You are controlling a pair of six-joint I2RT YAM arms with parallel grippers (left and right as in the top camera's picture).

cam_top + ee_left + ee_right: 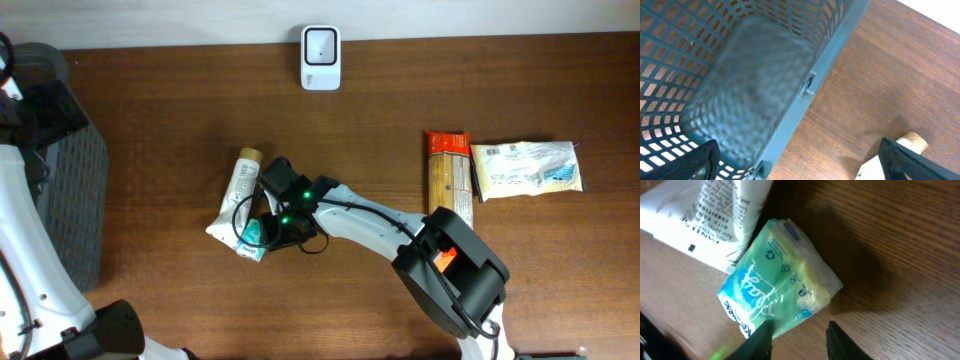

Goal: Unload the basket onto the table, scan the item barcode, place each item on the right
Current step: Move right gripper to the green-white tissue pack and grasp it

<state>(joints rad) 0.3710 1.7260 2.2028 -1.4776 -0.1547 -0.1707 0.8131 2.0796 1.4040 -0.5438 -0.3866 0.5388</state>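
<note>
Presently, crinkly blue-green plastic tissue packet [777, 287] lay just ahead of my right pincer [800, 332], jaws apart, its long axis slanting across them.

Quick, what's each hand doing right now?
Left hand: open, holding nothing.
Right hand: at the tissue pack's edge; whether it grips cannot be told.

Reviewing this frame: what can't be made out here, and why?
- Barcode on the tissue pack: none readable in the right wrist view; overhead, the pack is too small.
- Right gripper hold: fingertips blurred in the right wrist view, so the grip is uncertain.
- Tube print: blurred and cut off by the top edge, right wrist view.
- Basket floor: blurred, left wrist view.
- Packet label: too small, overhead.
</note>
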